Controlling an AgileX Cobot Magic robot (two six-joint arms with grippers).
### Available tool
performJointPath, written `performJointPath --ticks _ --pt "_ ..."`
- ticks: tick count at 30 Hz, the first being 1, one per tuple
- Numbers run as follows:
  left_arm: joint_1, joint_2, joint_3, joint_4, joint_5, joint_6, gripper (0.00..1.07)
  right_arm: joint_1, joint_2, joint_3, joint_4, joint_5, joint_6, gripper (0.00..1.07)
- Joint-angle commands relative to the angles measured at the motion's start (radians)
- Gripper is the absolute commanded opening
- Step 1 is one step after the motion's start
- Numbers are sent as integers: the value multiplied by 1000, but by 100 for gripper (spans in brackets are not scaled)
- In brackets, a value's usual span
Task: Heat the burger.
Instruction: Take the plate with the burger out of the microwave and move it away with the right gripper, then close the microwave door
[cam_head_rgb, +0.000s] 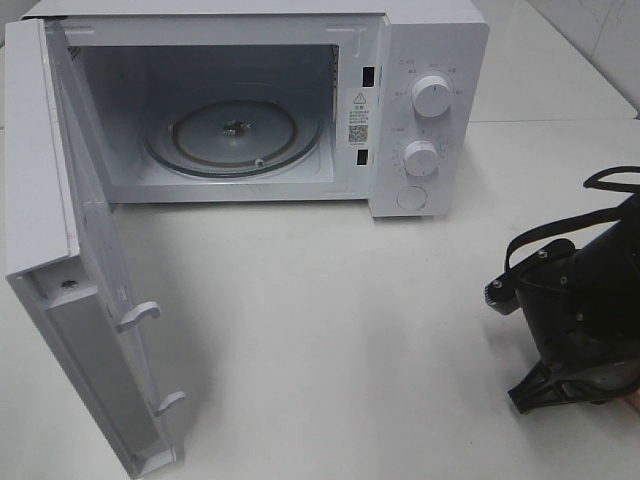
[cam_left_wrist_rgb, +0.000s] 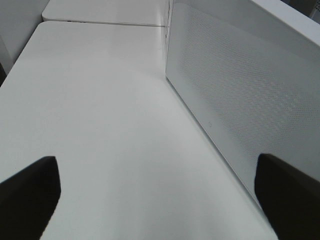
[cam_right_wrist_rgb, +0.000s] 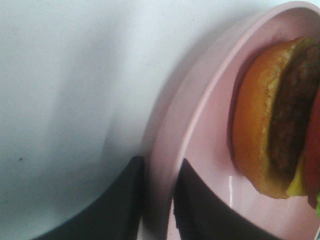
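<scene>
burger (cam_right_wrist_rgb: 272, 120): sits on the pink plate (cam_right_wrist_rgb: 200, 150), seen only in the right wrist view; the plate's far side is out of frame.
right gripper (cam_right_wrist_rgb: 159, 200): its two fingers straddle the plate's rim, one outside and one inside, narrowly parted. They look closed on the rim or close to it, but I cannot tell whether the pinch is firm.
burger from the gripper: just past the fingertips, inward across the plate; the rim runs between the fingers.
nearer arm: the right one. In the high view it sits at about 4 o'clock of the table (cam_head_rgb: 330, 330), plate hidden beneath it.
left gripper (cam_left_wrist_rgb: 160, 200): fingers spread wide, holding nothing, beside the open door.
microwave (cam_head_rgb: 420, 110): at 12 o'clock, cavity open, glass turntable (cam_head_rgb: 232, 135) bare.
door (cam_head_rgb: 70, 280): swung out toward 8 o'clock.
open room: bare tabletop between the right arm and the cavity mouth. My guess is the plate travels toward 11 o'clock, watching the cavity's side wall.
</scene>
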Motion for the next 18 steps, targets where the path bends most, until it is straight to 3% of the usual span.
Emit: performJointPath --ticks 1,9,18 --pt "0 -16 3 -2 2 0 98 -6 -2 -5 0 4 7 45" --pt "0 -16 3 -2 2 0 98 -3 -49 -5 70 -6 -17 61" --pt "0 -16 3 -2 2 0 98 -3 -305 -5 201 -6 -231 61"
